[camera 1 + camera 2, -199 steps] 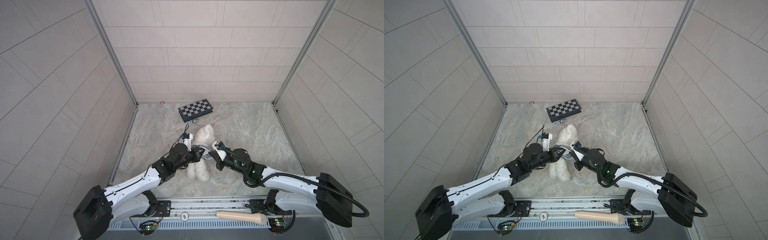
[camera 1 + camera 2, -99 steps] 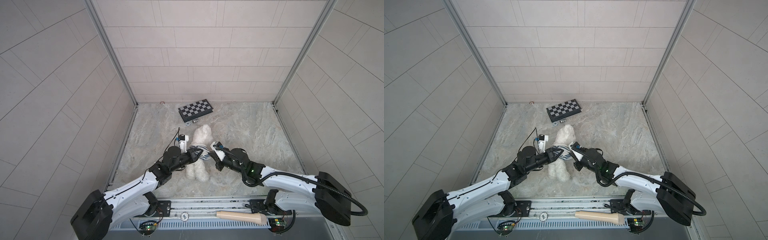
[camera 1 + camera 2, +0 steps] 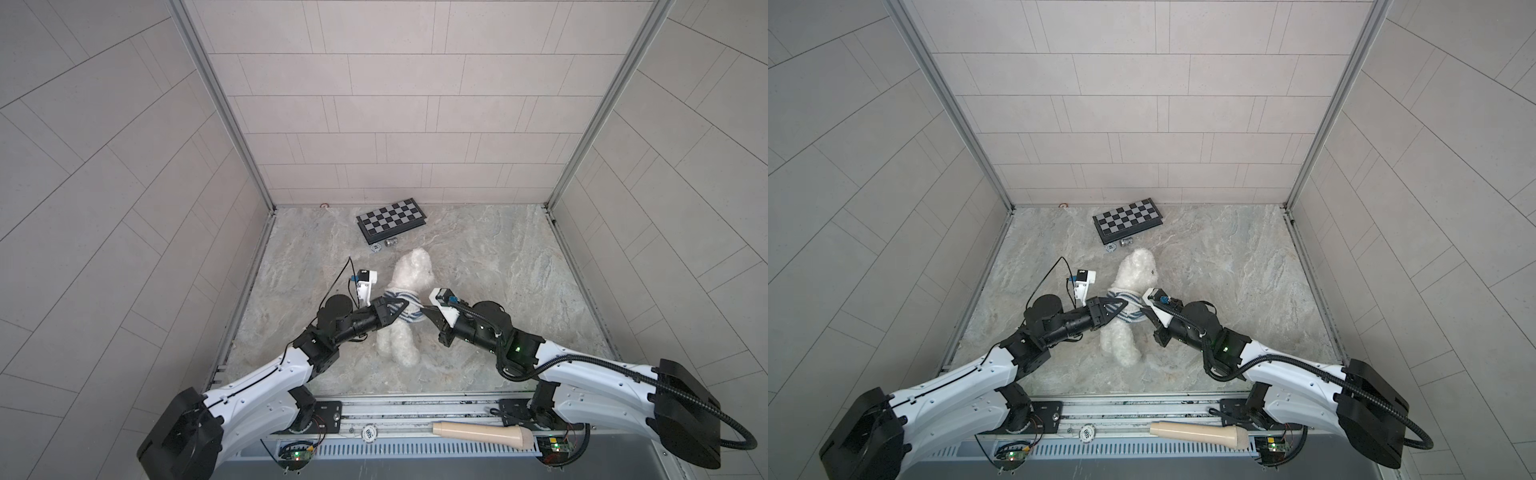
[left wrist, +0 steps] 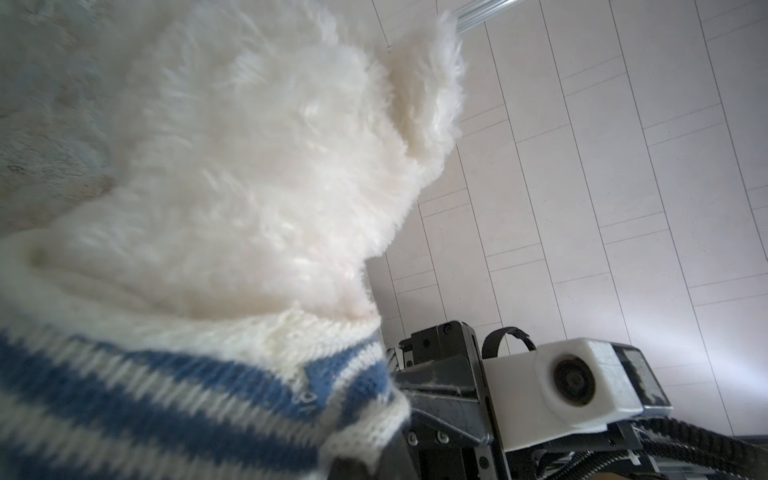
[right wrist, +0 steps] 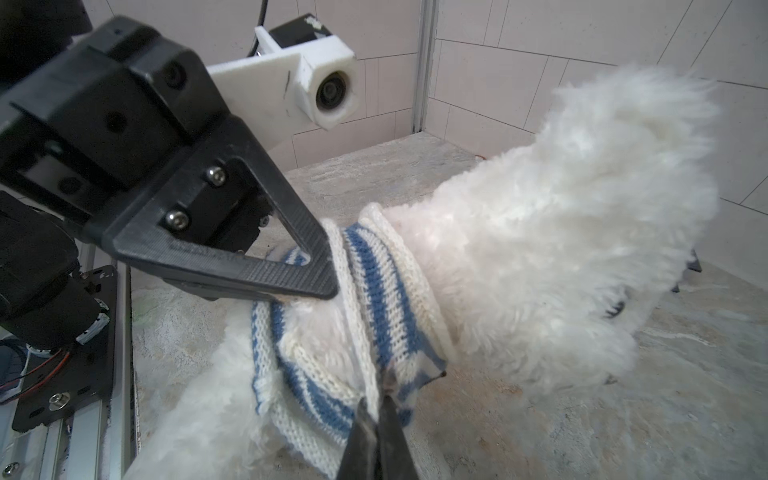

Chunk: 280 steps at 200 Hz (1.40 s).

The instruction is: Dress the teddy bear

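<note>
The fluffy white plush teddy bear (image 3: pixel 411 272) lay centrally on the marbled grey table (image 3: pixel 498 266), with the left gripper (image 5: pixel 326 286) and the right gripper (image 5: pixel 379 409) both pinched tight on its bunched blue-and-white striped knit shirt (image 5: pixel 386 316), so uneven pulling risked slipping the knit or dragging the bear.

A folding chessboard (image 3: pixel 392 219) (image 3: pixel 1128 220) lies flat near the back wall, turned at a slight angle to it. Just in front of its near edge sit two small metal bits, a silvery gear-like piece (image 3: pixel 376 248) (image 3: pixel 1110 248) and a short dark cylinder (image 3: pixel 390 242) (image 3: pixel 1126 242), close together. A tiny ring (image 3: pixel 324 205) (image 3: pixel 1063 205) rests right against the foot of the back wall. The marbled grey tabletop (image 3: pixel 498 266) is boxed in by pale tiled walls (image 3: pixel 395 104). Along the front rail lies a beige, handle-like cylinder (image 3: pixel 482 433) (image 3: pixel 1198 433) on its side.
</note>
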Tool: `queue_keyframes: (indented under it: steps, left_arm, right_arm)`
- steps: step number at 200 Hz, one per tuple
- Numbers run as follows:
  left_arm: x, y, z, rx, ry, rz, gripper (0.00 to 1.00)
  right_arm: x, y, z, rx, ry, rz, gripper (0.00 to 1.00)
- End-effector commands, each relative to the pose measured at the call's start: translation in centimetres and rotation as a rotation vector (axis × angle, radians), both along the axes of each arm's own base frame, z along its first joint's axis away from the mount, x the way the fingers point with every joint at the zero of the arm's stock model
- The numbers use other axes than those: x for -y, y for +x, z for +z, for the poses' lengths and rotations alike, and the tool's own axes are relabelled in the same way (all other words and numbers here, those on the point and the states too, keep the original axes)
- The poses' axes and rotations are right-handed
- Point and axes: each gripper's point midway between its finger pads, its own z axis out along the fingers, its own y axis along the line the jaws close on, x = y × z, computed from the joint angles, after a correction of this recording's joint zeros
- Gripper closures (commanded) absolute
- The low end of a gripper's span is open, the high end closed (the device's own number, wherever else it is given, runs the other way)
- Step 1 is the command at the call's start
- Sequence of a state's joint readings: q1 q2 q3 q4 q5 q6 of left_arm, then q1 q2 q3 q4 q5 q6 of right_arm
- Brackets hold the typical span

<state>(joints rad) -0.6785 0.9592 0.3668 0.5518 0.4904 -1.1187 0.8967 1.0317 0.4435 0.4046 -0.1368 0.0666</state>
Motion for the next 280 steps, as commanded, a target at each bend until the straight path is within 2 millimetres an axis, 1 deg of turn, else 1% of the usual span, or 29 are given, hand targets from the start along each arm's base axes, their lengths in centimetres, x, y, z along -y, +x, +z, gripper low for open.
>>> queue_keyframes:
  steps: [1, 15, 24, 40, 49, 70, 82, 95, 118, 131, 141, 153, 162, 173, 184, 195, 203, 210, 223, 231, 256, 268, 280]
  left_arm:
    - [0.6, -0.9, 8.6, 0.231, -0.177, -0.089, 1.0]
    - [0.7, -1.4, 9.3, 0.243, -0.193, -0.114, 1.0]
    - [0.7, -1.5, 9.5, 0.242, -0.198, -0.117, 1.0]
    - [0.6, -1.7, 9.8, 0.24, -0.212, -0.121, 1.0]
    - [0.5, -1.8, 10.2, 0.243, -0.233, -0.12, 1.0]
    - [0.3, -1.8, 11.4, 0.253, -0.28, -0.114, 1.0]
    - [0.2, -2.0, 11.9, 0.261, -0.3, -0.121, 1.0]
    - [0.1, -2.2, 12.6, 0.269, -0.328, -0.124, 1.0]
    - [0.2, -2.2, 12.4, 0.257, -0.331, -0.129, 1.0]
    - [0.1, -2.5, 12.8, 0.261, -0.36, -0.139, 1.0]
    - [0.1, -2.6, 13.2, 0.266, -0.38, -0.151, 1.0]
    - [0.3, -2.9, 13.3, 0.263, -0.376, -0.174, 1.0]
    - [0.5, -2.7, 12.7, 0.248, -0.35, -0.174, 1.0]
    - [1.0, -2.3, 11.2, 0.223, -0.276, -0.168, 1.0]
    - [1.6, -1.8, 8.8, 0.185, -0.153, -0.155, 1.0]
    - [2.0, -1.4, 6.3, 0.165, -0.016, -0.143, 1.0]
    - [2.0, -1.1, 5.4, 0.168, 0.034, -0.127, 1.0]
    - [2.0, -0.7, 4.9, 0.168, 0.05, -0.109, 1.0]
    - [2.0, 0.0, 3.8, 0.156, 0.072, -0.08, 1.0]
    - [2.1, 0.3, 3.2, 0.153, 0.085, -0.072, 1.0]
    - [2.2, 0.9, 1.8, 0.14, 0.11, -0.062, 1.0]
    - [2.4, 0.9, 1.3, 0.135, 0.112, -0.069, 1.0]
    - [2.6, 0.9, 1.2, 0.135, 0.103, -0.075, 1.0]
  right_arm:
    - [2.8, -0.1, -5.6, -0.095, -0.215, -0.066, 1.0]
    - [2.9, -0.1, -5.5, -0.086, -0.202, -0.071, 1.0]
    - [2.8, -0.2, -5.1, -0.069, -0.182, -0.06, 1.0]
    - [2.4, -1.0, -3.9, -0.013, -0.113, -0.01, 1.0]
    - [2.5, -1.4, -3.6, 0.006, -0.088, 0.005, 1.0]
    - [2.2, -2.6, -3.5, 0.036, -0.1, 0.078, 1.0]
    - [2.5, -2.7, -3.6, 0.037, -0.108, 0.079, 1.0]
    - [2.8, -2.9, -4.2, 0.033, -0.155, 0.083, 1.0]
    - [3.5, -2.4, -4.8, 0.032, -0.225, 0.056, 1.0]
    - [3.8, -2.0, -5.0, 0.029, -0.251, 0.027, 1.0]
    - [4.4, -1.3, -5.2, 0.02, -0.266, -0.025, 1.0]
    - [4.8, -0.9, -5.5, 0.008, -0.271, -0.051, 1.0]
    - [4.6, -0.9, -5.3, 0.011, -0.258, -0.041, 1.0]
    - [3.9, -1.3, -4.5, 0.034, -0.22, 0.001, 1.0]
    - [2.9, -2.2, -3.3, 0.073, -0.157, 0.07, 1.0]
    - [2.4, -2.8, -2.1, 0.109, -0.092, 0.106, 1.0]
    - [2.2, -3.0, -1.3, 0.125, -0.053, 0.116, 1.0]
    - [2.0, -3.1, -0.8, 0.133, -0.035, 0.126, 0.98]
    - [1.5, -3.4, -0.6, 0.131, -0.034, 0.158, 0.96]
    - [1.3, -3.5, -0.5, 0.13, -0.033, 0.171, 0.93]
    - [1.3, -3.7, -0.7, 0.124, -0.022, 0.174, 0.76]
    - [1.5, -3.7, -0.8, 0.122, -0.016, 0.167, 0.68]
    - [1.8, -3.4, -1.0, 0.121, -0.018, 0.14, 0.62]
